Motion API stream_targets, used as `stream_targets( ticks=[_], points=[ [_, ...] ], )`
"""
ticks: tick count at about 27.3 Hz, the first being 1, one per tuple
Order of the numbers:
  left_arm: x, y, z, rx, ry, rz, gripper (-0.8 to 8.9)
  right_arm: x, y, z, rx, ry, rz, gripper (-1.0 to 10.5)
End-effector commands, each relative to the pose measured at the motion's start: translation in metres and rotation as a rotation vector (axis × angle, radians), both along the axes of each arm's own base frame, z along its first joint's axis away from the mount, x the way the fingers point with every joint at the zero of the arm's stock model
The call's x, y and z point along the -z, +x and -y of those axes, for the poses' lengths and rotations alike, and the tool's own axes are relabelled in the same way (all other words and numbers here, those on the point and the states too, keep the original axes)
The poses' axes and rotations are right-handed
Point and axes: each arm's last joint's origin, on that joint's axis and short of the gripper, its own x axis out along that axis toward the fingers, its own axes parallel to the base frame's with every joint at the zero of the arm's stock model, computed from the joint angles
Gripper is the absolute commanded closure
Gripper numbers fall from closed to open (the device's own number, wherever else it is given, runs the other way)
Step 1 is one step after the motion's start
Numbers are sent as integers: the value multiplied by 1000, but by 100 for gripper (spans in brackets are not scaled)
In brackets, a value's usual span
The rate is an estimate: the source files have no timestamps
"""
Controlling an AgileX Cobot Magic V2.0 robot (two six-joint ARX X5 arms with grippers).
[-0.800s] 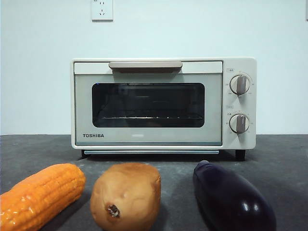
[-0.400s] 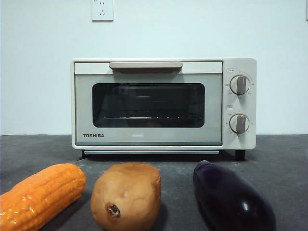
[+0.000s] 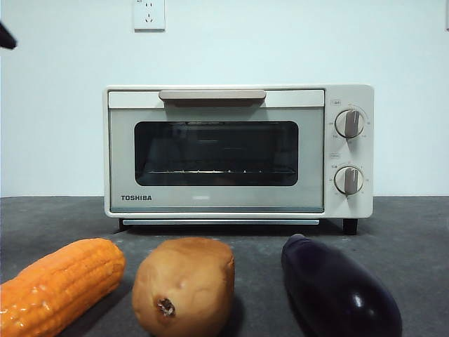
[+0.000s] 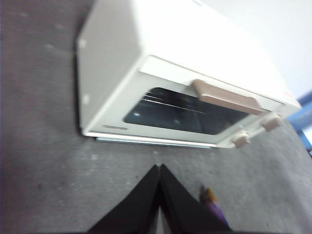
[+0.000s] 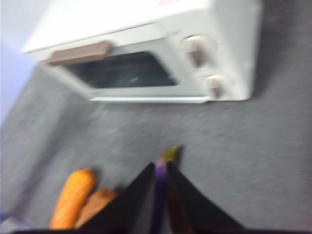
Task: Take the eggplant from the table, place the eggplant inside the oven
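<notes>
The glossy dark eggplant (image 3: 337,291) lies on the grey table (image 3: 410,232) at the front right, with nothing touching it. Behind it stands the cream TOSHIBA oven (image 3: 210,203), its door closed and its beige handle (image 3: 212,95) along the top. My left gripper (image 4: 159,168) hangs shut and empty, high in front of the oven (image 4: 146,48), and a bit of the eggplant (image 4: 213,207) shows beside its jaws. My right gripper (image 5: 158,165) hovers shut above the eggplant (image 5: 169,155), whose purple skin shows through the thin slit between the jaws.
An orange corn cob (image 3: 59,284) and a brown potato (image 3: 184,284) lie left of the eggplant in a row. A black arm tip (image 3: 5,36) shows at the top left corner. A wall socket (image 3: 149,14) is above the oven.
A black arm tip has come into the top left corner of the front view. The oven and the three vegetables have not moved.
</notes>
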Motion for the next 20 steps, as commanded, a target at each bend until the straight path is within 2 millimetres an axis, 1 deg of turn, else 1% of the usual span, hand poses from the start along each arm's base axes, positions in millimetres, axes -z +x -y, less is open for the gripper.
stream_targets(
  ticks=[1, 2, 3, 4, 7, 9, 13, 15, 20],
  points=[
    [-11, 6, 3, 50, 10, 29, 809, -1, 6, -4, -73, 30, -27, 721],
    [-13, 8, 4, 58, 10, 29, 809, 1, 9, -6, -92, 33, -44, 635],
    [-15, 9, 4, 64, 11, 30, 809, 2, 11, -8, -111, 35, -56, 583],
    [-16, 10, 5, 68, 13, 32, 809, 3, 12, -10, -130, 37, -64, 556],
    [-18, 11, 7, 84, 22, 40, 809, 6, 17, -20, -204, 43, -94, 536],
    [-18, 11, 8, 89, 24, 41, 809, 10, 21, -31, -244, 40, -137, 536],
    [-18, 11, 8, 95, 29, 45, 809, 18, 30, -52, -245, -21, -202, 536],
    [-18, 11, 8, 96, 32, 47, 809, 27, 34, -70, -232, -91, -245, 536],
    [-18, 11, 8, 101, 44, 54, 809, 59, 44, -124, -200, -297, -383, 536]
  ],
)
